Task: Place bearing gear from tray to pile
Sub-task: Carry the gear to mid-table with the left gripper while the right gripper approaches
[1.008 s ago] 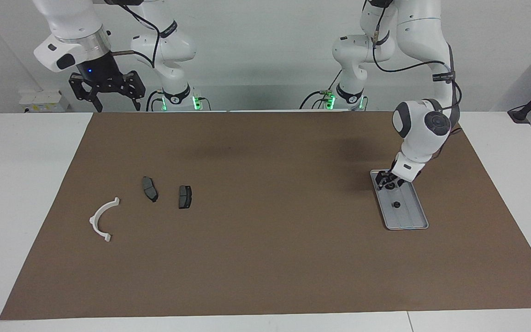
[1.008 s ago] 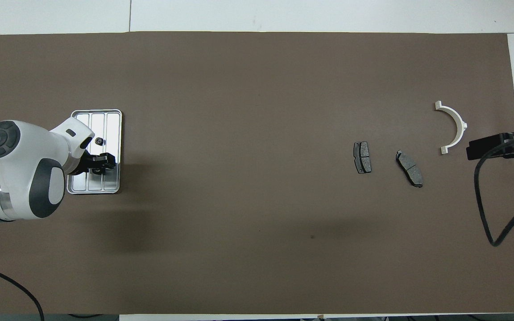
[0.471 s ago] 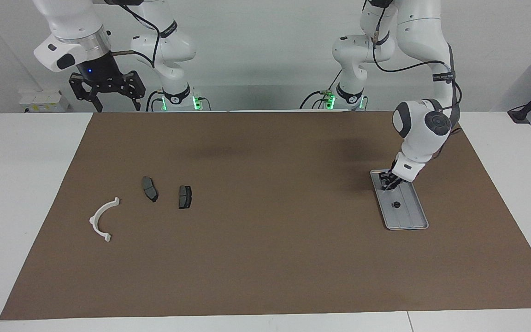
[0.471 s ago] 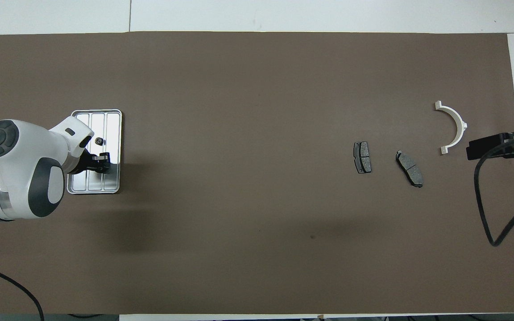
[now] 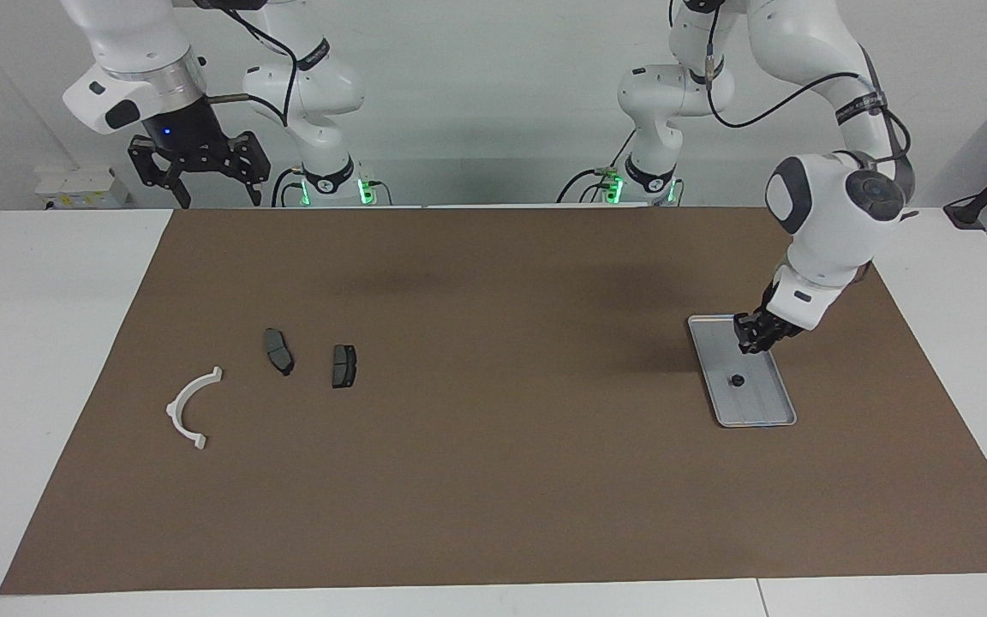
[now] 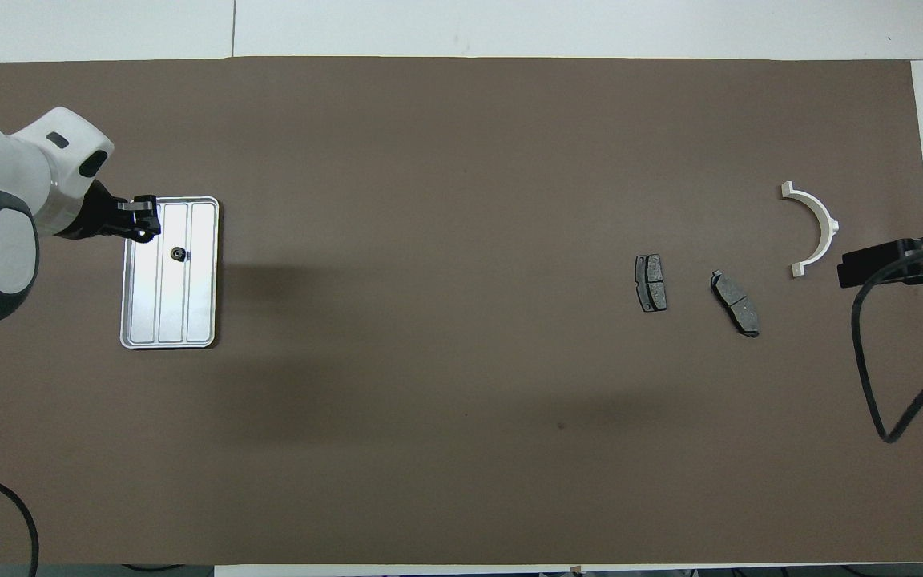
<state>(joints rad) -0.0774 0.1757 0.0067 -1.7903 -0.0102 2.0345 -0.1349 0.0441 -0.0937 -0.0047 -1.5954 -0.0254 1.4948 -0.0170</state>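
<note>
Silver and flat, the tray sits on the brown mat at the left arm's end of the worktop. A moment ago the left tool was down low in the tray, at the end nearest the robots, with its fingers around a small black bearing gear. Then the fingers squeezed in, and the arm has now lifted up and swung a little. The left tool hangs over the tray's edge with its fingers only partly closed. The spot in the tray where it reached is bare now, so I think the tool is grasping that bearing gear. The part is so small and dark against the black fingers that I cannot pick it out. One other gear lies in the middle of the tray and has not moved. The pile is well apart from the tray, toward the right arm's end. It has a white curved bracket and two dark pads, and none of these have moved. The right tool waits up high at that end with its fingers spread wide and nothing in them. So the pick-up looks done. Next, I think, comes the long carry across the mat to the pile.
</note>
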